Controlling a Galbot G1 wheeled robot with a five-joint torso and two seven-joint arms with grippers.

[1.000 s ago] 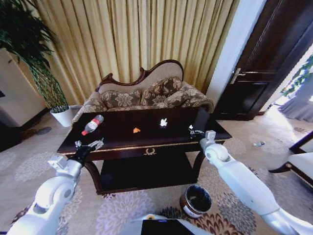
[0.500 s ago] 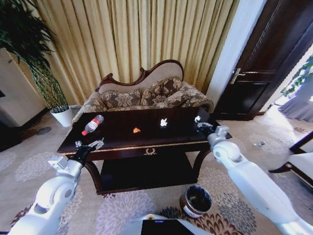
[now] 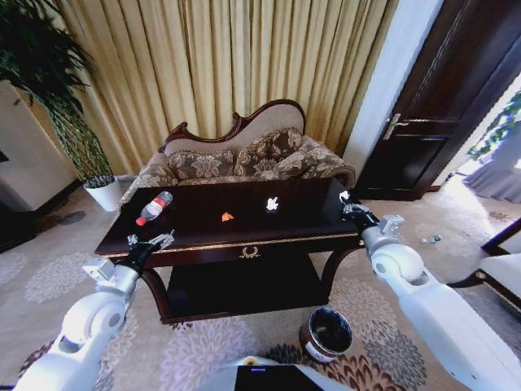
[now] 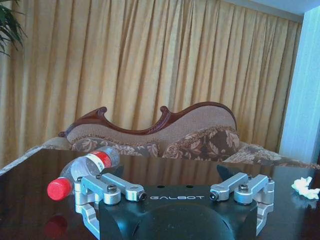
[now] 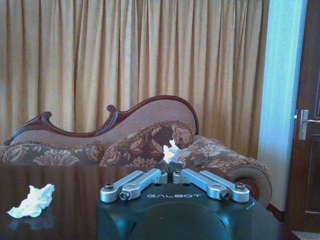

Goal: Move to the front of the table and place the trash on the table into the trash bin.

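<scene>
Right gripper [image 3: 345, 198] shifted rightward, white scrap [image 5: 171, 150] pinched, trash bin [image 3: 326, 334] black-lined

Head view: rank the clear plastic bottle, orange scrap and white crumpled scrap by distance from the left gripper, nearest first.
From the left gripper, at the table's front left edge:
1. Clear plastic bottle with red cap, table's left end.
2. Orange scrap, near the middle.
3. White crumpled scrap, right of middle.

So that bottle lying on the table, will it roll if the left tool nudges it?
Probably. The bottle lies on its side on the glossy table, so it may roll. It looks empty, likely light. The open left tool sits just short of it.
</scene>
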